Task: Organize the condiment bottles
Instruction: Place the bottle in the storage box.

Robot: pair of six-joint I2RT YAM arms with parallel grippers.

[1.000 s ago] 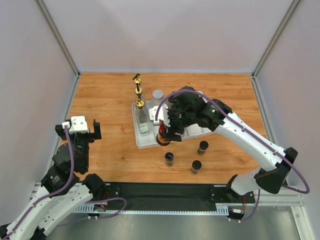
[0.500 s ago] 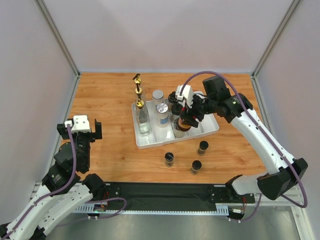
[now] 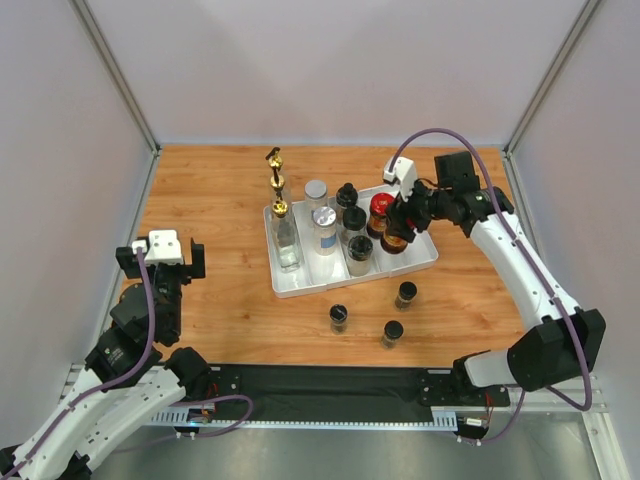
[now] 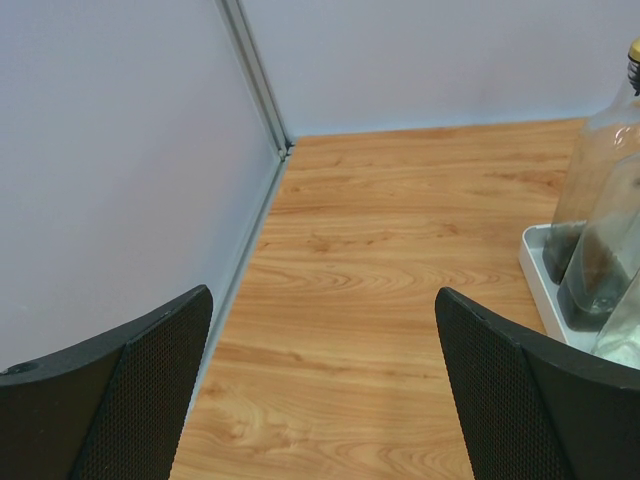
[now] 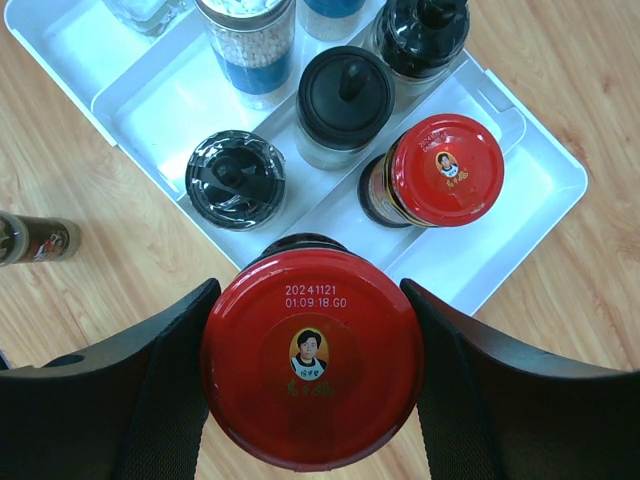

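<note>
My right gripper is shut on a red-lidded dark jar, held at the near edge of the white tray's right compartment. I cannot tell if it rests on anything. A second red-lidded jar stands in that compartment just beyond it. In the tray are gold-spouted clear bottles on the left, silver-lidded jars and black-capped bottles in the middle. Three small black-capped spice jars stand on the table in front of the tray. My left gripper is open and empty, far left.
The wooden table is walled on the left, back and right. In the left wrist view the left gripper hovers over bare wood near the left wall, with the clear bottles and tray edge at far right.
My right gripper has carried the red-lidded jar from the tray's front middle to the right and back, to beside the other red-lidded jar. The left arm has barely moved.
</note>
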